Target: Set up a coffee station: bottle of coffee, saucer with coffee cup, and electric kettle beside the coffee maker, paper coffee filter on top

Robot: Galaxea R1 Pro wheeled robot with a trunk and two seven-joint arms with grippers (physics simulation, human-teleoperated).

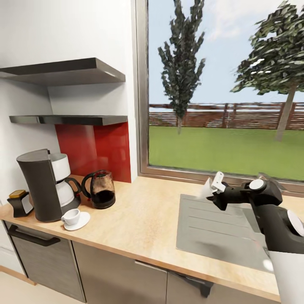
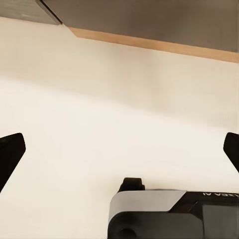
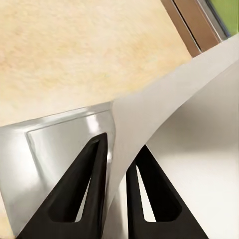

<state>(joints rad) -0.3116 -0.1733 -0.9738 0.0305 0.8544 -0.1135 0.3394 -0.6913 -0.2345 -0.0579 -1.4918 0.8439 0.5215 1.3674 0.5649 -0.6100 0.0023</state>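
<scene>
You are working the filter step: your right gripper (image 3: 117, 199) is pinching the paper coffee filter (image 1: 207, 188) between its 2 fingers, above the sink (image 1: 202, 228). The coffee maker (image 1: 41, 185) is standing far left on the kitchen countertop (image 1: 143, 219). Next, I judge, you are needing a long leftward carry to its top. Your left gripper (image 2: 119, 159) is spread wide, holding nothing.

Head view: taken from high up, facing down across the countertop (image 1: 143, 219) toward the window (image 1: 223, 93). Right wrist view: very close above the sink (image 3: 55, 149), shared with the head view. Left wrist view: aimed at pale floor (image 2: 99, 109).
</scene>
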